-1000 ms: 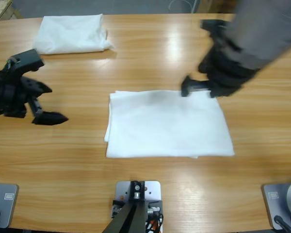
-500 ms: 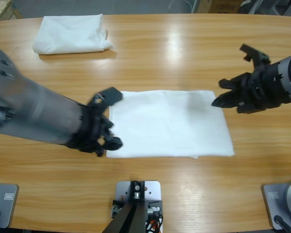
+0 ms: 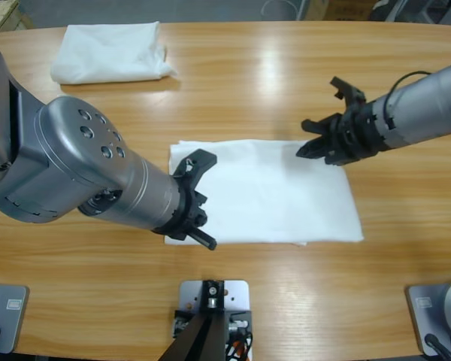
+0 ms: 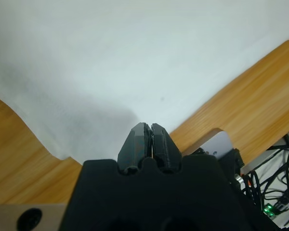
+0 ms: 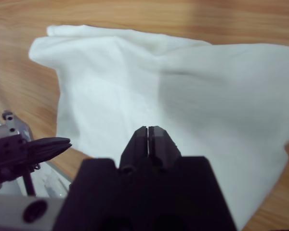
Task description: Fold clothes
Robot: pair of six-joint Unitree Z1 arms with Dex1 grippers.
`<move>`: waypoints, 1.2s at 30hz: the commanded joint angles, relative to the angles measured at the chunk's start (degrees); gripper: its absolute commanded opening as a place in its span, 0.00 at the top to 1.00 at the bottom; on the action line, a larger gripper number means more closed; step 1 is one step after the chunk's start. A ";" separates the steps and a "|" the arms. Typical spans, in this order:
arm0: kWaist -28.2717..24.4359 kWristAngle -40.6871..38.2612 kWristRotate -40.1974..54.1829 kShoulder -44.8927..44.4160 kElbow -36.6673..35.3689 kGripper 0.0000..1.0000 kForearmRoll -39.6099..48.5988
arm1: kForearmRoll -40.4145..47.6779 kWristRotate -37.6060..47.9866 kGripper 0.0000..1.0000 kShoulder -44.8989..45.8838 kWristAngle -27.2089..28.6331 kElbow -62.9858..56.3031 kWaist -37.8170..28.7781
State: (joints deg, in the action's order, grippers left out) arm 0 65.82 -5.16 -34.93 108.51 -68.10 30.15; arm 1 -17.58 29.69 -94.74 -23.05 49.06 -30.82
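A white shirt (image 3: 270,192) lies folded flat as a rectangle at the table's middle. My left gripper (image 3: 204,201) hangs over the shirt's left edge, its jaws closed. The left wrist view looks straight down on the white cloth (image 4: 135,57). My right gripper (image 3: 320,120) hovers at the shirt's upper right corner, jaws closed and holding nothing. The right wrist view looks along the cloth (image 5: 183,86) to the left gripper (image 5: 43,147) at its left edge.
A second white folded bundle (image 3: 109,53) rests at the table's back left. The wooden table (image 3: 248,83) stretches bare between it and the shirt. The left arm's big silver elbow (image 3: 52,165) covers the table's left side.
The left arm swung in from the far left and now reaches onto the shirt's left edge. The right gripper pulled away to the right, then came back toward the upper right corner.
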 commanded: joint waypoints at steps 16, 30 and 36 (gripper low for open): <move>0.89 -1.86 -4.89 9.75 1.49 1.00 -0.37 | 5.10 -4.50 1.00 -11.61 0.31 -3.59 7.09; 2.33 -2.23 -4.94 9.37 2.35 1.00 1.62 | 4.68 -10.52 1.00 -11.08 1.08 -3.80 24.23; 2.38 -2.09 -5.10 9.70 1.58 1.00 1.49 | 2.41 -9.85 1.00 3.67 -6.94 -3.34 19.57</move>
State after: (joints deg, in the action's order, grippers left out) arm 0 67.60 -6.34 -39.32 114.50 -67.87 30.51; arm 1 -13.51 19.70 -103.29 -23.21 46.16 -8.26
